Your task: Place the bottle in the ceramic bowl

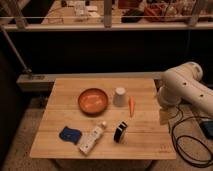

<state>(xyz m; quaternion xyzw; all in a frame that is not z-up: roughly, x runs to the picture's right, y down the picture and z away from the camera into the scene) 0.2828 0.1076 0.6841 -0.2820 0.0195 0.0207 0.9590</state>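
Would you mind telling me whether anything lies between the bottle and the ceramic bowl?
Nothing visible does: only bare wood separates the bottle from the ceramic bowl behind it. The end effector hangs at the edge of the table, beyond the carrot.

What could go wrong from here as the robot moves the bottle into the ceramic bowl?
The bottle lies flat between a blue object and a black object, so a grasp might nudge either. The gripper sits at the right edge of the table; its path may clip the carrot or white cup. The shallow ceramic bowl might let the long bottle roll out.
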